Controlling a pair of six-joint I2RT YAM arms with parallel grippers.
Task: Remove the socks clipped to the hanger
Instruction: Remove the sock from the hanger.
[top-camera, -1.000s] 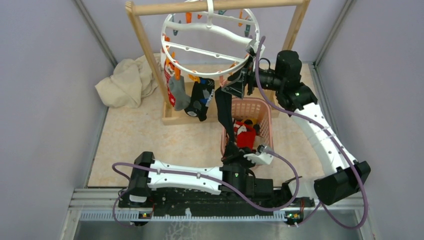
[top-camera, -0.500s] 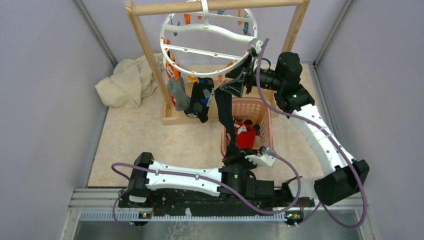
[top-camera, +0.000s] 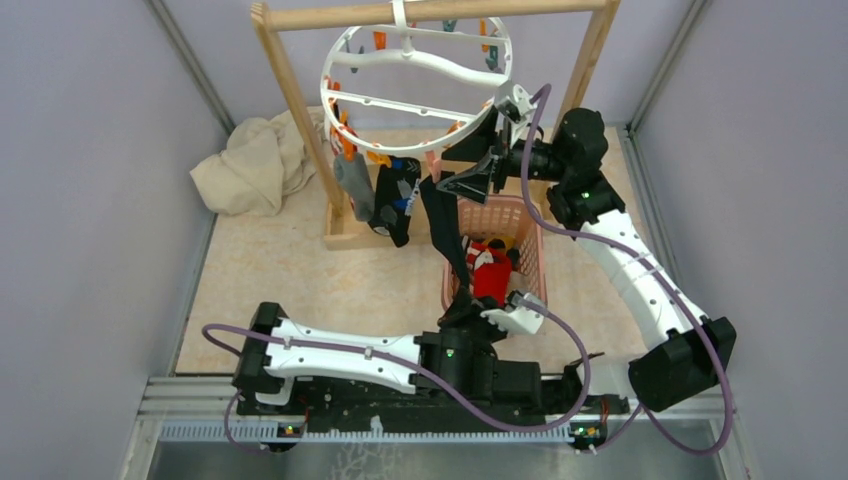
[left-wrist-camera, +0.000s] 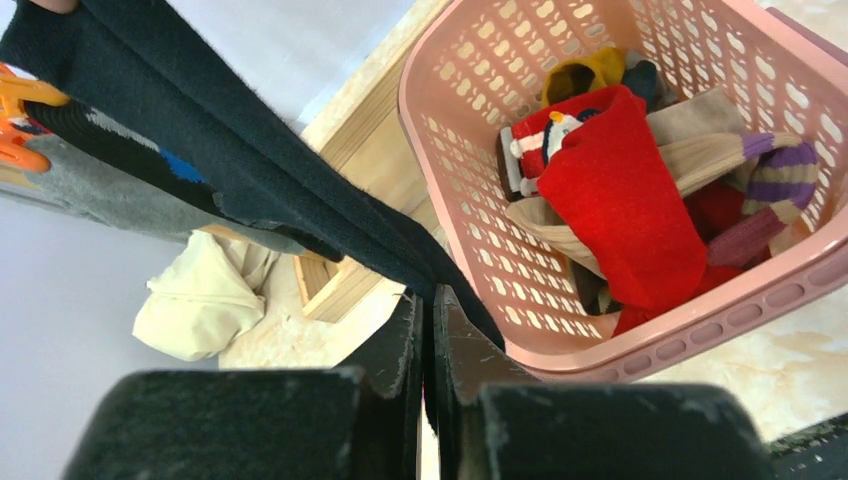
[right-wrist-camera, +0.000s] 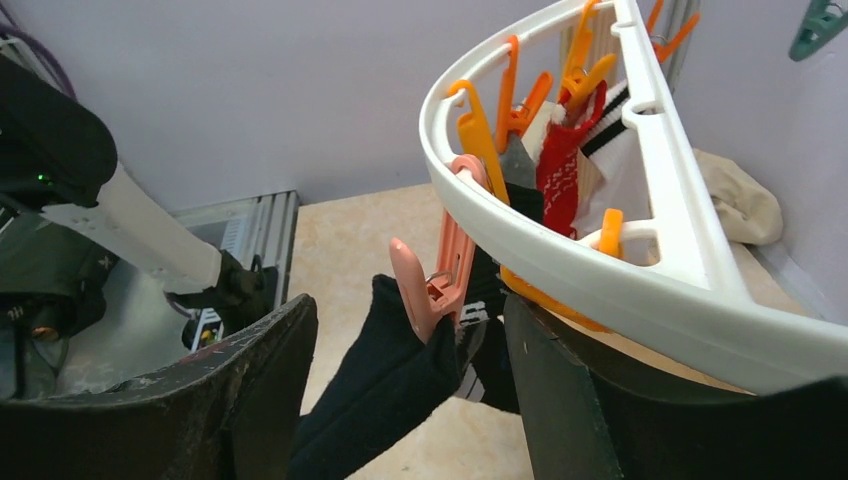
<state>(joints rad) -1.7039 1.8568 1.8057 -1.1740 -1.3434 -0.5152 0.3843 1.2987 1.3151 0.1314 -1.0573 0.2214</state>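
The white ring hanger (top-camera: 415, 95) hangs from the wooden rack. A long black sock (top-camera: 447, 235) stretches taut from a pink clip (right-wrist-camera: 440, 280) on the ring (right-wrist-camera: 590, 270) down to my left gripper (top-camera: 461, 306). That gripper (left-wrist-camera: 428, 300) is shut on the black sock's (left-wrist-camera: 250, 170) lower end, beside the basket. My right gripper (right-wrist-camera: 410, 320) is open, one finger on each side of the pink clip, which still pinches the sock's (right-wrist-camera: 380, 390) cuff. A grey sock (top-camera: 355, 185), a black patterned sock (top-camera: 397, 200) and a red and white one (right-wrist-camera: 560, 165) hang clipped to the ring.
A pink lattice basket (top-camera: 535, 235) holding several socks stands under the right gripper, and its rim (left-wrist-camera: 700, 300) lies just right of my left fingers. The wooden rack post (top-camera: 290, 100) and base stand at the back. A beige cloth (top-camera: 255, 165) lies back left.
My right gripper's jaws have opened wider around the pink clip. The ring has swung and levelled. My left arm has shifted slightly left, keeping the black sock stretched.
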